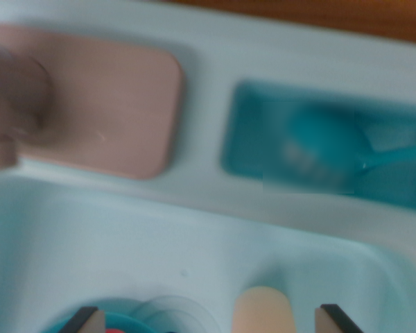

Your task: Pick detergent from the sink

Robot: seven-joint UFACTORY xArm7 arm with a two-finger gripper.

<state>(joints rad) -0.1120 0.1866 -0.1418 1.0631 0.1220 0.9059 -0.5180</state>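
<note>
The fingers point(208, 320) stand spread wide and empty over the sink point(159, 236). A peach bottle point(263, 311), likely the detergent, sits between them; closing off-centre could tip it toward the teal cup point(121, 322).

This looks like a toy kitchen set rather than a real one, seen blurred from close above. A pale mint plastic sink unit point(277, 62) fills the wrist view, with a rounded basin point(159, 257) moulded into it. A pink rounded panel point(107, 100) is set into its top, and beside it, toward the wrist view's right, a teal recessed compartment point(263, 132) holds a teal scrub brush point(326, 149). A strip of brown wooden surface point(347, 17) shows along the top edge.
</note>
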